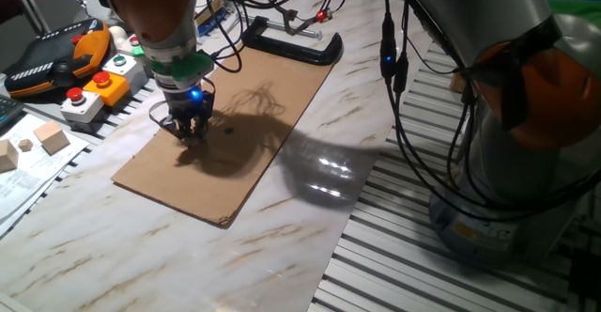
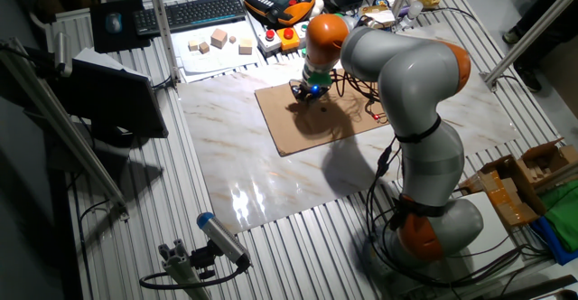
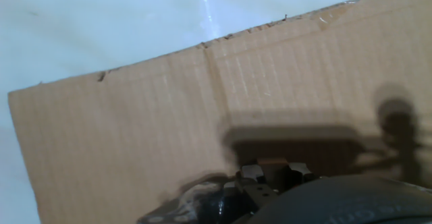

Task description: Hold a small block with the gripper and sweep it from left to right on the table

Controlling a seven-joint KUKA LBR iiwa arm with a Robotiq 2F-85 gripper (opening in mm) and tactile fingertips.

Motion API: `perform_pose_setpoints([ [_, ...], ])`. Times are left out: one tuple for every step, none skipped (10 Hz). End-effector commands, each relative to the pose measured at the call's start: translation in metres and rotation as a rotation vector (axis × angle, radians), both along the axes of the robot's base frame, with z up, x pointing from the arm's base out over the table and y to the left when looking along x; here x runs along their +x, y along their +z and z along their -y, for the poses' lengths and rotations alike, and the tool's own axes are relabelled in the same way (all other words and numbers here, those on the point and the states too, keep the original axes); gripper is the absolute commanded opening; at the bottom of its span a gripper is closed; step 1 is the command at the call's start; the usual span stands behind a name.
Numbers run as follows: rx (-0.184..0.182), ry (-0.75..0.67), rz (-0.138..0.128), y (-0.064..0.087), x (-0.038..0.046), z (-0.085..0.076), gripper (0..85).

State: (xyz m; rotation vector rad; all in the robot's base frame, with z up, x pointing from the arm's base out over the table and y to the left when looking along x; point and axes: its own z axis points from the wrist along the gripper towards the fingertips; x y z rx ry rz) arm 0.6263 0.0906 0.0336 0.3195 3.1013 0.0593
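My black gripper (image 1: 189, 131) with the blue light stands upright, fingertips down on a brown cardboard sheet (image 1: 246, 115) that lies on the white marble-look table (image 1: 141, 246). It is near the sheet's left end. In the hand view the fingers (image 3: 251, 173) are closed around a tiny tan small block (image 3: 272, 162) pressed against the cardboard (image 3: 148, 129). The block is too small to make out in either fixed view. The gripper (image 2: 307, 95) is at the far end of the sheet (image 2: 316, 126) in the other fixed view.
A black C-clamp (image 1: 291, 44) lies at the sheet's far end. Push-buttons (image 1: 103, 82), a teach pendant (image 1: 56, 58) and larger pale wooden blocks (image 1: 52, 141) sit at the left. Cables (image 1: 390, 63) hang from the arm. A keyboard (image 2: 203, 11) is behind the table.
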Motion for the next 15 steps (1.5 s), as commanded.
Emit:
perform_pose_setpoints([
  [0.003,0.000,0.001,-0.001,-0.0001,-0.001,0.7],
  [0.003,0.003,0.002,-0.002,0.0004,-0.002,0.7],
  [0.000,0.006,0.004,-0.001,0.0011,-0.004,0.7],
  [-0.002,0.009,0.004,0.000,0.0016,-0.005,0.7],
  [0.000,0.009,0.004,0.000,0.0018,-0.007,0.7],
  [0.000,0.010,0.004,0.000,0.0021,-0.008,0.7],
  [0.000,0.010,0.004,-0.001,0.0026,-0.010,0.7],
  [0.000,0.012,0.003,0.000,0.0031,-0.012,0.7],
  [0.000,0.014,0.001,0.002,0.0034,-0.014,0.7],
  [-0.001,0.015,0.000,0.002,0.0039,-0.016,0.7],
  [0.001,0.017,0.000,0.002,0.0041,-0.018,0.7],
  [0.003,0.017,0.000,0.001,0.0045,-0.019,0.7],
  [0.006,0.015,-0.002,0.001,0.0048,-0.021,0.7],
  [0.006,0.015,-0.002,0.001,0.0051,-0.023,0.7],
  [0.006,0.017,-0.002,0.001,0.0056,-0.024,0.7],
])
